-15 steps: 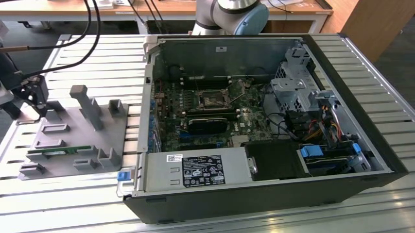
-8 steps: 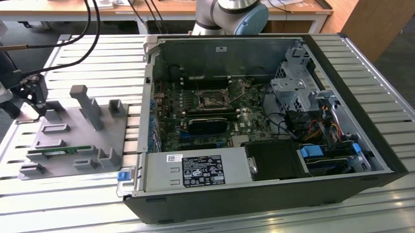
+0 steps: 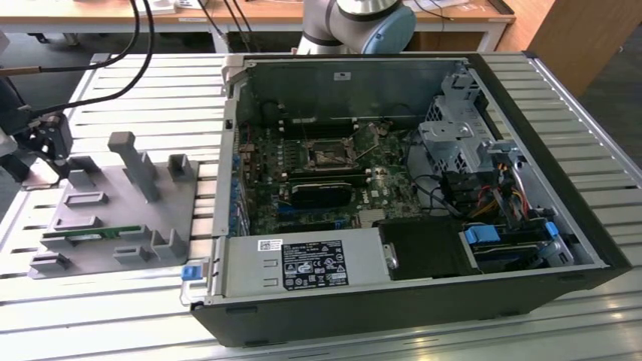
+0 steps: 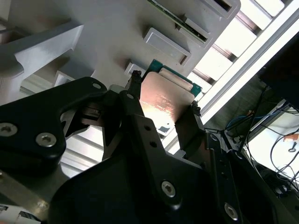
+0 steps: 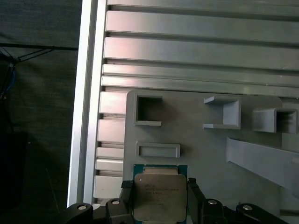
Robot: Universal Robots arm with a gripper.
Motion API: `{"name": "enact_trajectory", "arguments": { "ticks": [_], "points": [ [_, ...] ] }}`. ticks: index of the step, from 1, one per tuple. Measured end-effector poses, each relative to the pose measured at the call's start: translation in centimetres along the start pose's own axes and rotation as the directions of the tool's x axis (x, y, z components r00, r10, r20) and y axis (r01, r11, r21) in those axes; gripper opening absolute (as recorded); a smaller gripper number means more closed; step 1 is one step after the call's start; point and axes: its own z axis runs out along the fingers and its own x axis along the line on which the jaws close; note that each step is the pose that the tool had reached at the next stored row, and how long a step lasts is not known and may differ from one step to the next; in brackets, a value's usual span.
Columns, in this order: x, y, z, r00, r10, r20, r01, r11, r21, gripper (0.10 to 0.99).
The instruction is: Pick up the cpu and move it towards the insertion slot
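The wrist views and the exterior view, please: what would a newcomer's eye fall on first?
In both wrist views, the silvery, green-rimmed cpu stands out, clamped in the gripper at the grey tray. In the exterior view, the open computer case dominates the middle, with the insertion slot on its motherboard.

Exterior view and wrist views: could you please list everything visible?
cpu: one, silvery, green rim, in the gripper over the tray.
insertion slot: one, shiny frame, dark centre, inside the case.
tray: one, grey, exterior view's left of the case.
memory stick: one, green, in the tray.
case: one, black, open, on the table.
table: one, silver, slatted, under everything.
arm: one, grey-blue, beyond the case.
gripper: one, black, shut on the cpu.
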Motion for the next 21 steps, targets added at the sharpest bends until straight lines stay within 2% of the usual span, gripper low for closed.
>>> {"name": "enact_trajectory", "arguments": {
  "ticks": [21],
  "points": [
    [0.0,0.03,-0.8,1.0,0.0,0.0,0.0,1.0,0.0,0.541]
  ]
}}
